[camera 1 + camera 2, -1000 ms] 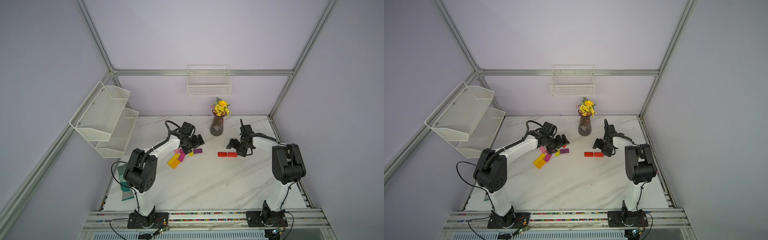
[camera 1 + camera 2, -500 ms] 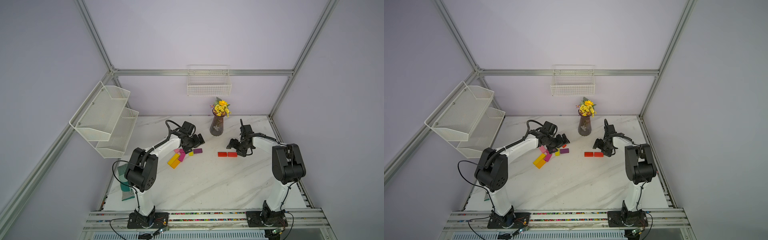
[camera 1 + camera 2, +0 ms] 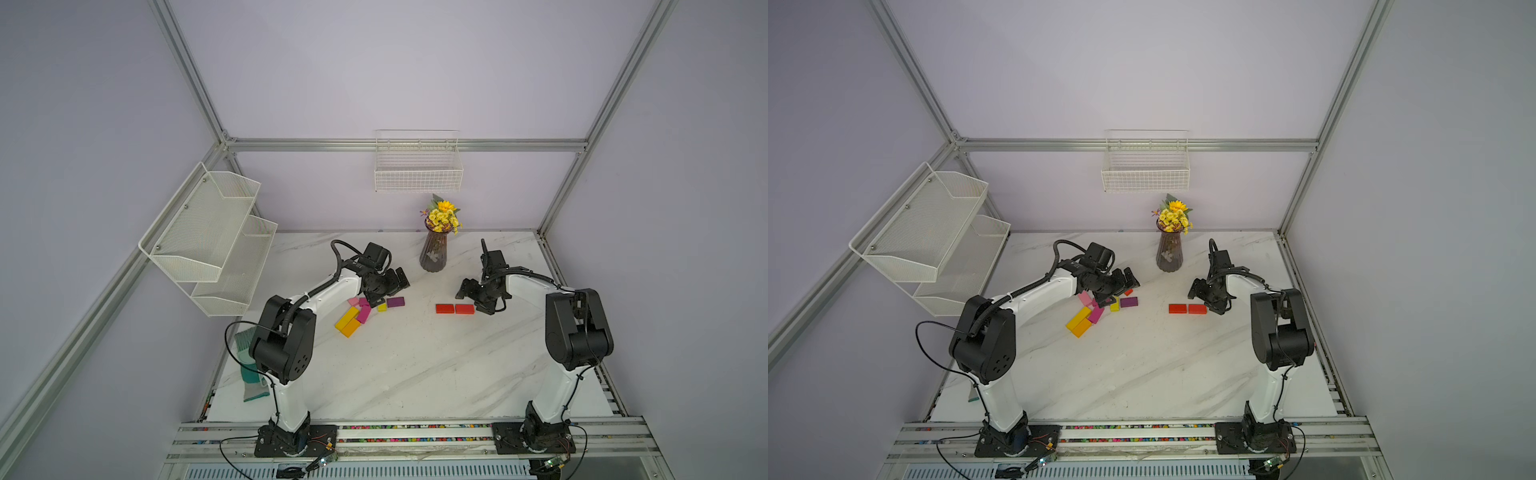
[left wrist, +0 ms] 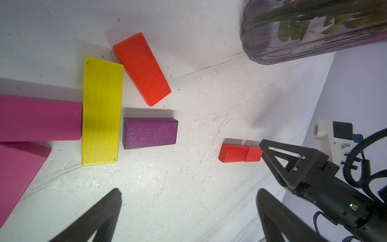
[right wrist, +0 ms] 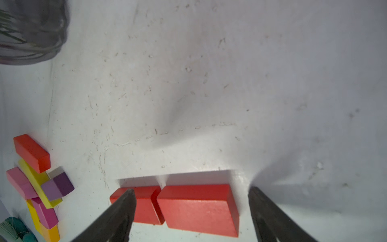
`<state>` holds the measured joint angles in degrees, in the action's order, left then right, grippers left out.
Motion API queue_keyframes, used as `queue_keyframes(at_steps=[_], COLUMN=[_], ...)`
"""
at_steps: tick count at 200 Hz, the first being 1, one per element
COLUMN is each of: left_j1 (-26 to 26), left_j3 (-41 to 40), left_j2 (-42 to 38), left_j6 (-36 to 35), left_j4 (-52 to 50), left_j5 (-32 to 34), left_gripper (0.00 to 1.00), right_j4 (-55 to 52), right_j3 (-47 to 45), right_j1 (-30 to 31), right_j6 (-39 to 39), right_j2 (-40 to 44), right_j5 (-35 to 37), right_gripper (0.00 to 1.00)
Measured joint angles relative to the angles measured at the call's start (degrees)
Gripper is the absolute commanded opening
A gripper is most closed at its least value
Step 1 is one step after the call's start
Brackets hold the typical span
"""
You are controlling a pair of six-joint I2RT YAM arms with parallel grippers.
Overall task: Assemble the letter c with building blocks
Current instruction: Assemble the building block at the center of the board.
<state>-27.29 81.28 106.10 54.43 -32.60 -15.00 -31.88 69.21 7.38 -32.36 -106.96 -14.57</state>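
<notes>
Two red building blocks lie end to end at mid-table. My right gripper hovers low at their right end, open. In the right wrist view its jaws straddle the nearer red block, and one finger overlaps the farther one. To the left is a loose cluster: long yellow, orange, magenta, pink, small yellow and purple blocks. My left gripper is open above this cluster, with only bare table between its fingers. Beyond them lie a purple block, a yellow block and an orange-red block.
A glass vase of yellow flowers stands behind, between the two grippers. A white mesh shelf hangs on the left wall and a wire basket on the back wall. A teal cloth lies by the left arm's base.
</notes>
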Motion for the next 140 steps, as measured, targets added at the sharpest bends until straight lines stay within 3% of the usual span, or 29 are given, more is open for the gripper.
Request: queue_keyframes(at_steps=[140], left_j1=[0.00], left_j3=[0.00], left_j2=[0.00], left_j6=[0.00], left_j4=[-0.02], left_j5=[-0.02], left_gripper=[1.00], right_j4=[-0.02], right_j3=[-0.66], right_j1=[0.00], right_j6=[0.13], right_j2=[0.26], right_j5=[-2.91], right_gripper=[0.83])
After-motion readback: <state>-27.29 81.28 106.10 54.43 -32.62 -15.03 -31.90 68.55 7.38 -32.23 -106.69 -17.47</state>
